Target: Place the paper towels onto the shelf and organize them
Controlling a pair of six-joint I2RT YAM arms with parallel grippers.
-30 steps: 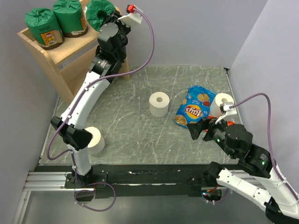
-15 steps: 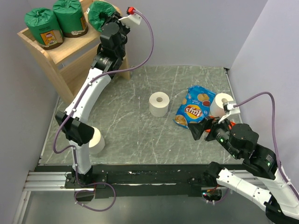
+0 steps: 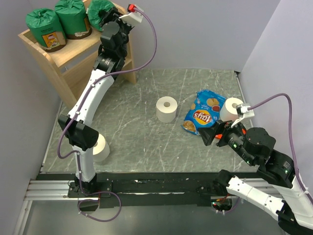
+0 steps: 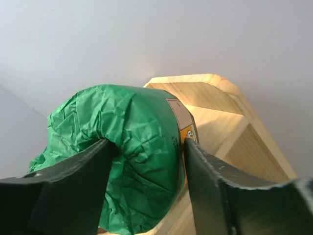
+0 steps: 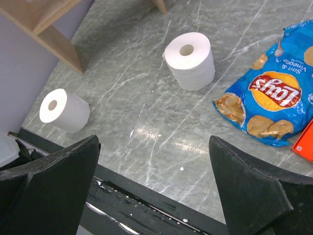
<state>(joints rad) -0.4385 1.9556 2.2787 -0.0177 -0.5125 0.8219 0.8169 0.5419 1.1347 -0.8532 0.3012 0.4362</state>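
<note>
Three green-wrapped paper towels stand on top of the wooden shelf (image 3: pixel 63 56): one at the left (image 3: pixel 45 27), one in the middle (image 3: pixel 72 18), one at the right (image 3: pixel 100 13). My left gripper (image 3: pixel 110 18) straddles the right one (image 4: pixel 132 147), which rests on the shelf (image 4: pixel 230 127). Its jaws are parted, and the crinkly wrap still brushes both fingers. Bare white rolls sit mid-table (image 3: pixel 167 108) (image 5: pixel 190 59), by the left arm's base (image 3: pixel 101 148) (image 5: pixel 63 108) and at the right (image 3: pixel 231 108). My right gripper (image 3: pixel 209 136) (image 5: pixel 154 147) hovers wide open above the table's near edge, holding nothing.
A blue chips bag (image 3: pixel 202 112) (image 5: pixel 266 105) lies between the middle and right white rolls. A red packet's corner (image 5: pixel 304 147) shows beside it. Grey walls close in behind and on both sides. The black mounting rail (image 3: pixel 156 186) runs along the near edge.
My left gripper shifted the third green roll slightly leftward on the shelf top beside the other two, and its jaws have begun to part. The right gripper rose slightly.
</note>
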